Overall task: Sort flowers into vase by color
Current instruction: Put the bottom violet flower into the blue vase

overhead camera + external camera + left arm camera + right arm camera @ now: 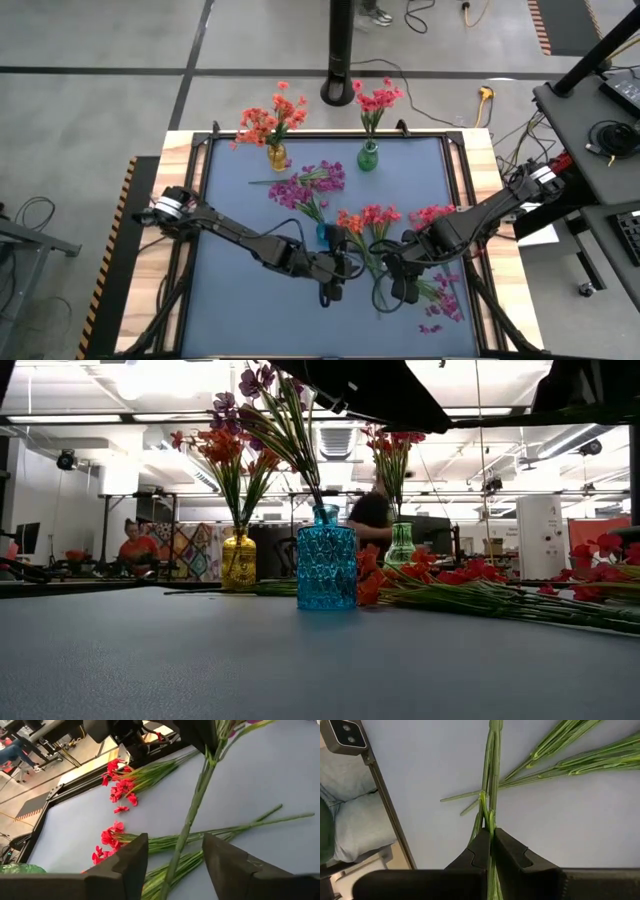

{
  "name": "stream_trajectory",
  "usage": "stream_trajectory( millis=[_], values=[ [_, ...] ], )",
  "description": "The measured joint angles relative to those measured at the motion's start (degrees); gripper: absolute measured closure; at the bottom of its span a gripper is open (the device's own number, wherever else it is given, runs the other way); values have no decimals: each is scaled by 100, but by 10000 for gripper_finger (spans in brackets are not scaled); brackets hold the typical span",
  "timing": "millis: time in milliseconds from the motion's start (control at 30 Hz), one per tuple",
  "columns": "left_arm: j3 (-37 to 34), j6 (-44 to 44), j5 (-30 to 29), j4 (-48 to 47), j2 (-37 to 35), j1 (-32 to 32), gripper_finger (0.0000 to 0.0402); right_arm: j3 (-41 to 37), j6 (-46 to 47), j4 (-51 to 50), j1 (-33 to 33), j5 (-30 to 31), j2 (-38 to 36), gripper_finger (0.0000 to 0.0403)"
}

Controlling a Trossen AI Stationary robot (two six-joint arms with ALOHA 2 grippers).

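Mid-handover: right gripper [491, 851] clamped on a stem [492, 780]; left gripper [175, 865] half-open around it (not yet gripping). Next: close left, release right.

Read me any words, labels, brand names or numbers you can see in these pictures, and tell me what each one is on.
None can be read.
The yellow vase, blue vase and green vase carry no labels.
The hanging cloth in the room behind shows only a pattern, too blurred to tell any writing.

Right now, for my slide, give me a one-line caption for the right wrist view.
Right gripper shut on a green flower stem above the blue table, more stems lying beyond.
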Motion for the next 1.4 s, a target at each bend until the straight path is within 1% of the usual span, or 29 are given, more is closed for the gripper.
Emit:
stream_trajectory(
  millis=[267,400,600,800,900,1067,1200,1267,1400],
  values=[
    [0,-80,0,-46,0,13,328,0,-2,-2,0,0,0,390],
    [0,-80,23,-166,0,9,365,0,-9,-4,0,4,0,390],
    [0,-73,61,-250,0,7,396,0,-44,-18,0,28,0,390],
    [0,-73,55,-247,0,7,398,0,-44,-37,0,35,-2,386],
    [0,-75,34,-244,0,1,399,0,-63,-93,-2,27,-2,361],
    [0,-149,112,-231,-4,-61,400,0,-177,-196,0,24,-19,285],
    [-4,-346,131,-218,-4,-67,401,111,-264,-340,-44,45,-202,232],
    [-8,-483,129,-216,-7,-71,401,325,-326,-546,-72,237,-324,214],
    [-77,-647,117,-115,-4,-178,401,867,-638,-872,-74,995,-560,194]
  ],
)
